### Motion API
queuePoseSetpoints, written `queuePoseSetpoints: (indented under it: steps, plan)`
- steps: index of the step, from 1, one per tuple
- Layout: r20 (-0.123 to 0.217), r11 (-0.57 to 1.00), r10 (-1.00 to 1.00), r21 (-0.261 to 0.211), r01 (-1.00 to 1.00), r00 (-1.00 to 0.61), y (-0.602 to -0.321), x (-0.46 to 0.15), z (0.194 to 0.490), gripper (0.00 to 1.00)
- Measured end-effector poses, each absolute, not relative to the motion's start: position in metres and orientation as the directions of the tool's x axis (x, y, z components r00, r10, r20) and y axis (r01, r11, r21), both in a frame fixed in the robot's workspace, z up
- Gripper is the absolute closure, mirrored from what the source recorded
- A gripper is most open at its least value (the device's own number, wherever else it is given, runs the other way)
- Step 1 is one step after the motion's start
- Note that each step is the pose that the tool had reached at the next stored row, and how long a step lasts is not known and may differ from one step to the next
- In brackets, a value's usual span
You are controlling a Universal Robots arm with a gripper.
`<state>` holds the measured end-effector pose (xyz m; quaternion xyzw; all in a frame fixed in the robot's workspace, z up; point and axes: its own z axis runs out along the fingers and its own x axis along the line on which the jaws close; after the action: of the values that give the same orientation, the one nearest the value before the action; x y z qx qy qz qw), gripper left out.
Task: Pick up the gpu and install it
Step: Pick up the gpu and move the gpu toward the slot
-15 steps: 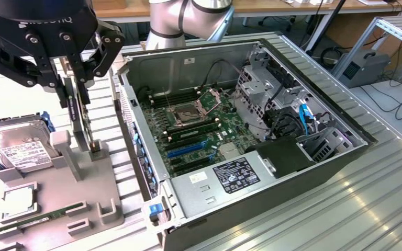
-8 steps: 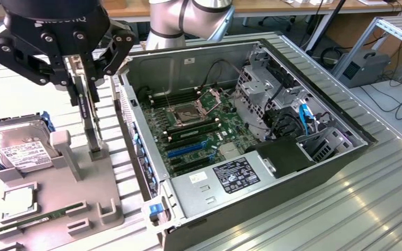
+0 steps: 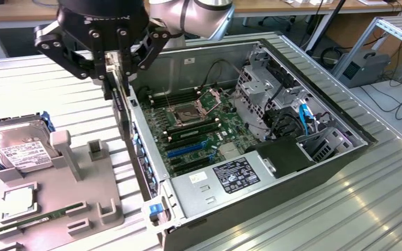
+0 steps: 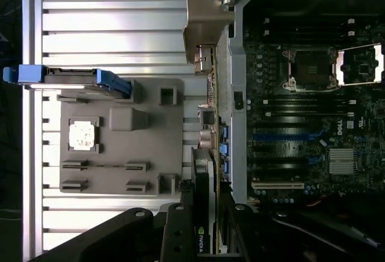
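While the gpu (image 3: 119,95) hangs edge-down in the pincer (image 3: 113,68), the step in hand reads as carrying the card to its slot; judged roughly half done, since the card is lifted but not seated.

Position: card sits above the case wall (image 3: 140,157) on the exterior view's left side of the open computer case (image 3: 341,149), just outside the motherboard (image 3: 211,123); grey parts fixture (image 3: 61,188) and hard drive (image 3: 18,151) lie further to the exterior view's left on the bench (image 3: 40,89), well apart from the card.

To do this step well (judgement): keep the card upright and turn it parallel to the blue expansion slots (image 3: 187,150); line the silver bracket end up with the case wall's openings; keep clear of the wall's top edge, which looks close under the card; settle alignment above the slot, not in contact; press straight, no tilt.

Pincer: partly closed, jaws clamped on the two flat faces of the gpu; wrist view shows the card (image 4: 203,180) running out from between the black fingers (image 4: 174,238), logo edge towards the camera; nothing else touched; grip looks square, though the exact contact patch is hidden by the fingers.
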<state>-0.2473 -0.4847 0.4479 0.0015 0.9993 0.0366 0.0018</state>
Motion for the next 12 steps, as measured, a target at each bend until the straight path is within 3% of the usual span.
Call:
queuePoseSetpoints:
  steps: [12]
  plan:
    - [-0.004, 0.997, 0.003, 0.074, 0.003, -1.0, -0.484, -0.175, 0.448, 0.73]
